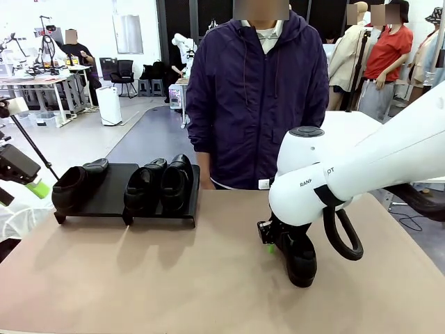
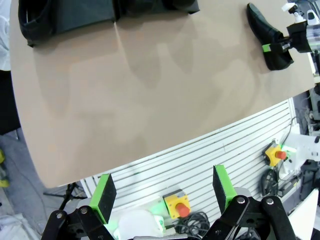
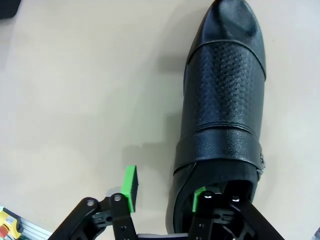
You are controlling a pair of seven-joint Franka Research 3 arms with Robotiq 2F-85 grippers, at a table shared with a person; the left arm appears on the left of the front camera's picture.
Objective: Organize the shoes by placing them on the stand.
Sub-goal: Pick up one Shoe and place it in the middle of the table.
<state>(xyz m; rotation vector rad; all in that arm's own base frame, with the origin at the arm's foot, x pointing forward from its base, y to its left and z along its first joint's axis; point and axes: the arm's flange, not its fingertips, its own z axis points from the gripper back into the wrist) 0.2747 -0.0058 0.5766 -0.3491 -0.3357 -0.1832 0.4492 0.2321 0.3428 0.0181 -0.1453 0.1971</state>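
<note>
1. Three shoes (image 1: pixel 156 184) sit on the stand (image 1: pixel 111 202); the fourth shoe (image 3: pixel 222 100) lies on the table (image 1: pixel 174 278).
2. My right gripper (image 3: pixel 162 192) straddles its side wall, partly closed, grip unconfirmed.
3. My left gripper (image 2: pixel 165 192) hangs wide open, empty.

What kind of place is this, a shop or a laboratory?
Most likely a robotics laboratory: a white robot arm works at a tan table, another arm stands farther back, beside workbenches.
</note>
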